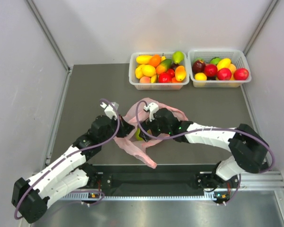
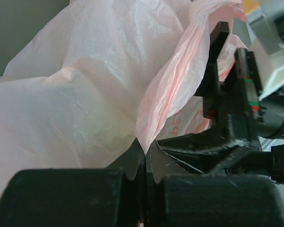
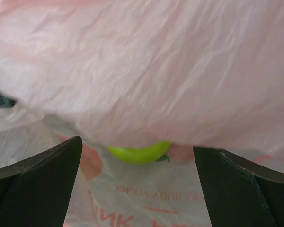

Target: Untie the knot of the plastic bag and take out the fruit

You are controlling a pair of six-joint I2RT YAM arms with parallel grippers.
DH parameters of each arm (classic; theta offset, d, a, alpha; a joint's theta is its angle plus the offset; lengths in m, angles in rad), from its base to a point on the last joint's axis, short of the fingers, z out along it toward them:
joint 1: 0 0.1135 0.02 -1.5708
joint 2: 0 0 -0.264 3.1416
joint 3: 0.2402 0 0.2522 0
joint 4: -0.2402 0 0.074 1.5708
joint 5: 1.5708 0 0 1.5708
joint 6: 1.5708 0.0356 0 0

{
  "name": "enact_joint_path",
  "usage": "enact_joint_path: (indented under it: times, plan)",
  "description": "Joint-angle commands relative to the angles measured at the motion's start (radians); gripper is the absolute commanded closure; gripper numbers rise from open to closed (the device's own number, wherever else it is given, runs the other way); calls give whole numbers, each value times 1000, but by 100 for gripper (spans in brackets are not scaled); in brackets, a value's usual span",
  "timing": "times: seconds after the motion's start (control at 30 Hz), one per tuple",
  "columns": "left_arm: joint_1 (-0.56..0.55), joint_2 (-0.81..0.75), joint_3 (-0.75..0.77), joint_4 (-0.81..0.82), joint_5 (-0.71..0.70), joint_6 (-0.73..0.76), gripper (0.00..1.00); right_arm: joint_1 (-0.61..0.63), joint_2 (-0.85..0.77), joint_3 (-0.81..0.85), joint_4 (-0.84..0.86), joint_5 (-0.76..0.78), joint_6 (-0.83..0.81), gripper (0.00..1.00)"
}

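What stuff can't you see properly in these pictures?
The knot: found in no view; from the top, the left arm and right arm cover the middle of the plastic bag.
The fruit inside: right wrist view shows one green sliver; pink film hides the rest, so no count.
The bag's printing: right wrist view, blurred, unreadable.

Counted two white baskets: left basket (image 1: 158, 86) held roughly a dozen toy fruits (image 1: 148, 70), too heaped for an exact number, and right basket (image 1: 220, 83) held about eight. Spotted just one plastic bag (image 1: 144, 151), pink. Made out only one green fruit (image 3: 139, 152) under its film. Also counted two robot arms, left arm (image 1: 66, 163) and right arm (image 1: 213, 135).
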State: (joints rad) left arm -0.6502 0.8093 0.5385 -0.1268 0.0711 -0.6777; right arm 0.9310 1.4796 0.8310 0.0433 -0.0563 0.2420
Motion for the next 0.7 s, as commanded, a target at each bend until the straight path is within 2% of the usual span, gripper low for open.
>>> enact_joint_path:
  times: [0.0,0.2,0.27,0.53,0.57,0.63,0.67]
  plan:
    - [-5,-19,-12,56,13,-10,100,15,33,17,168,76,48,0]
    - [-5,-21,-25,69,22,-14,100,22,143,65,187,65,54,0]
    - [-5,-19,-28,72,19,-14,100,29,183,94,147,96,45,0]
    - [-5,-21,-41,82,16,-17,100,42,231,97,121,134,62,0]
    - [-3,-18,-43,84,19,-17,100,43,223,82,139,135,65,4]
    - [-5,-16,-43,90,21,-19,100,37,185,65,161,112,63,27]
    - [-5,-16,-43,90,22,-17,100,34,170,60,159,87,60,41]
